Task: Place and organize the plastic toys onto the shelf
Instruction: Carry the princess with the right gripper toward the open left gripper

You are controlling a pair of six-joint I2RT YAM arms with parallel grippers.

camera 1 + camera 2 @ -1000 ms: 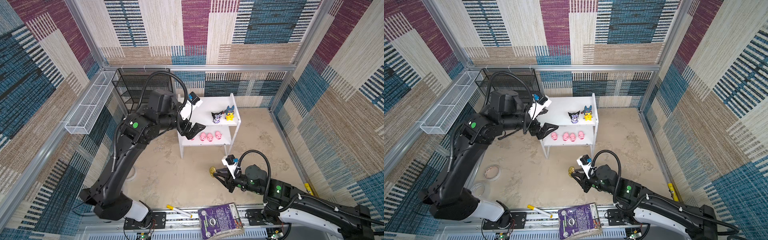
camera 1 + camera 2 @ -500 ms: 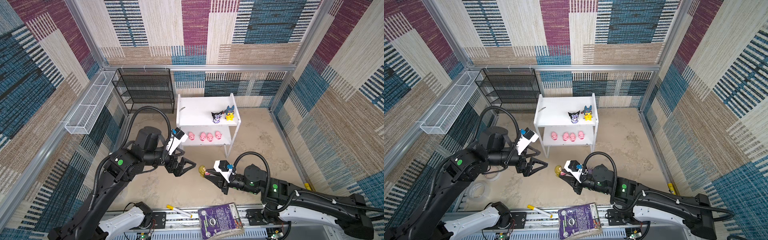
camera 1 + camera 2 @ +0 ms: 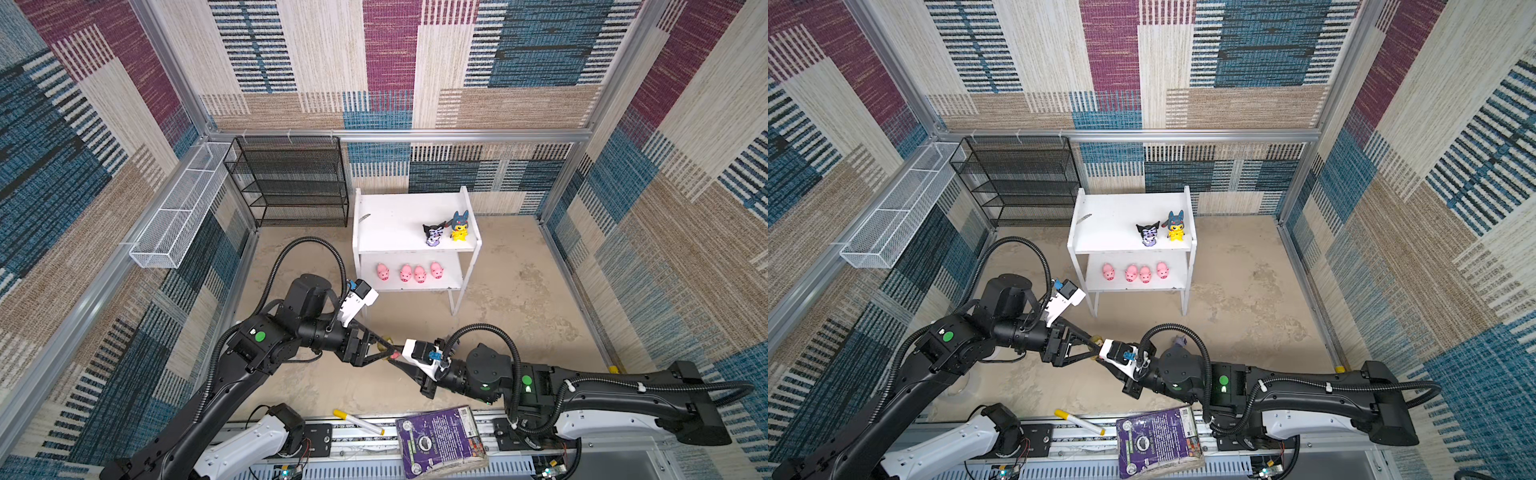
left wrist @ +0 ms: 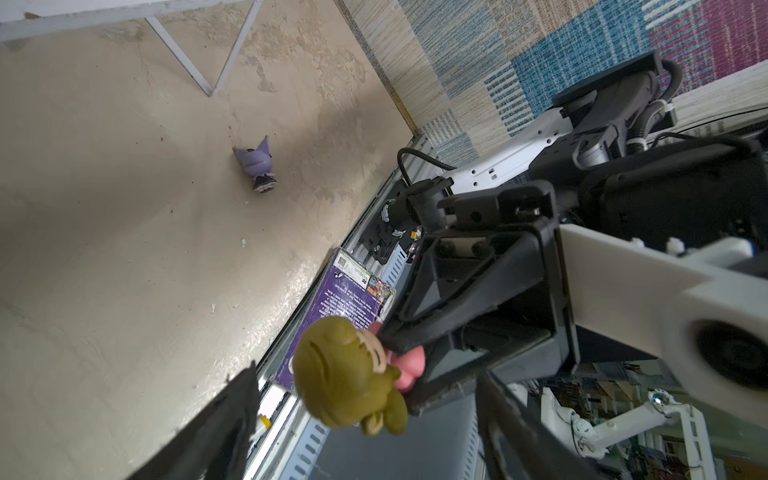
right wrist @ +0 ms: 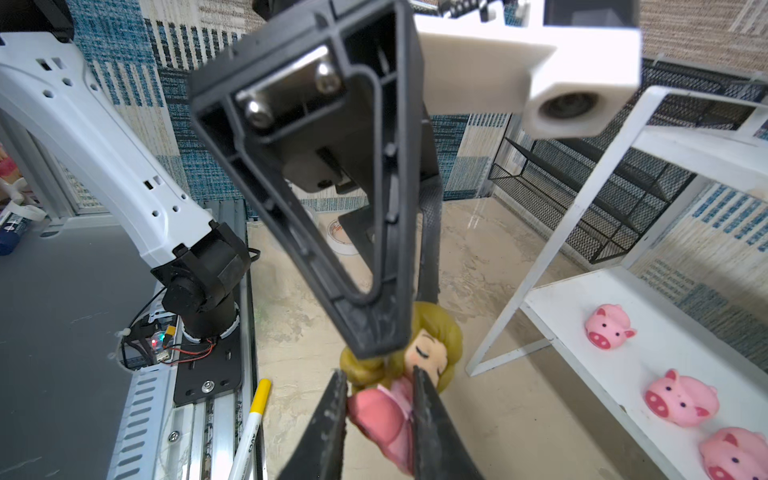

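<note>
**Right hand** (image 5: 380,386): closed tight on the blonde girl figure (image 5: 432,353). The fingers (image 5: 332,415) pinch her pink body, and her head sticks out past the fingertips.

**Left hand** (image 4: 365,374): jaws apart, one finger on each side of the girl's head. The left wrist view shows a clear gap on both sides, so it is not gripping. In the right wrist view one fingertip overlaps her hair; whether it touches cannot be told.

**Position of the hands**: in both top views they meet tip to tip above the worktop (image 3: 519,291), in front of the shelf and well apart from it. The girl is held off the surface between them.

**Shelf** (image 3: 390,224), white, two boards:
- Upper board: black-and-purple eared figure (image 3: 432,235) and yellow blue-hooded figure (image 3: 460,226). They stand upright just beside each other at the right end.
- Lower board: four pink pigs (image 3: 405,273) in a row near the front edge.

**Lilac eared figure** (image 4: 255,164): lies on its side on the worktop, apart from both hands. In a top view it is beside the right arm's cable loop.

**Other items**:
- Black mesh rack (image 3: 291,183) against the back wall, left of the shelf.
- White wire basket (image 3: 178,216) on the left wall.
- Yellow-capped marker (image 3: 357,422) and purple book (image 3: 440,440) at the front rail.
</note>
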